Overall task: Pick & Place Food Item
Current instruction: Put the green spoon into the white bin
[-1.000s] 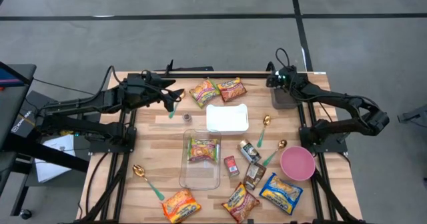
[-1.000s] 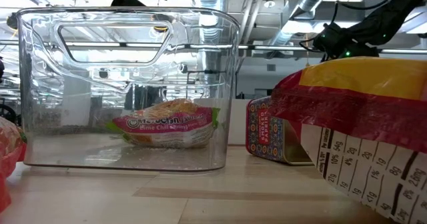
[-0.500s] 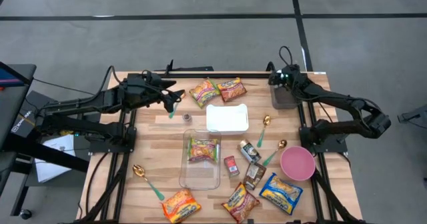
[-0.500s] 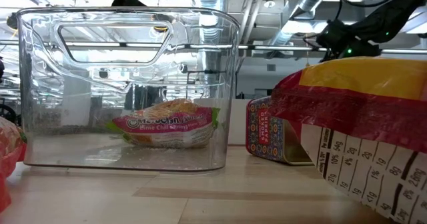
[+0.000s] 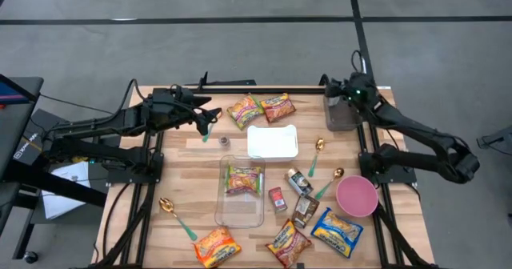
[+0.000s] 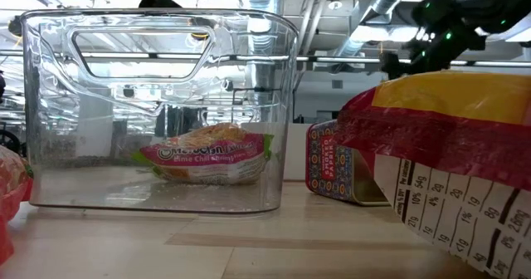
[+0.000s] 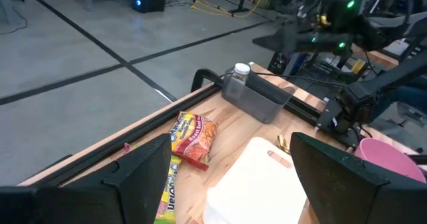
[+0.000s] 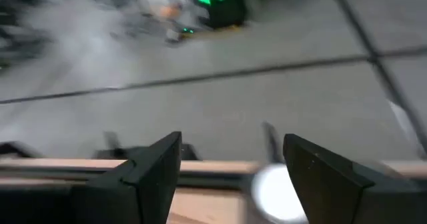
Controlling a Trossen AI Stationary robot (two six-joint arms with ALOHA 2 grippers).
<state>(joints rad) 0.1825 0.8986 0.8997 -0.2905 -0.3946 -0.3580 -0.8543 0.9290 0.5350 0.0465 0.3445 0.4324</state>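
Down at the near edge of the surface [image 5: 180,161] there's a scatter of snack packets [image 5: 216,246], plus a blue-and-yellow one [image 5: 337,230] over on the right side. Just past those sits the clear plastic bin [image 5: 240,190], and the task's ramen packet [image 5: 242,178] is lying flat inside it; the low view shows it resting on the bin's floor. A small red tin [image 5: 277,198] stands just beside the bin, with the pink bowl [image 5: 356,195] further right and a couple of gold spoons [image 5: 318,153] near that. The white lid [image 5: 273,141] lies beyond the bin, and two more ramen packets [image 5: 260,109] sit side by side at the far edge.

The left gripper [image 5: 206,123] hangs over the far-left part of the surface, jaws spread apart and holding nothing. The right gripper [image 5: 346,85] is up at the far-right corner, right over the grey container [image 5: 339,115], jaws also released and empty.
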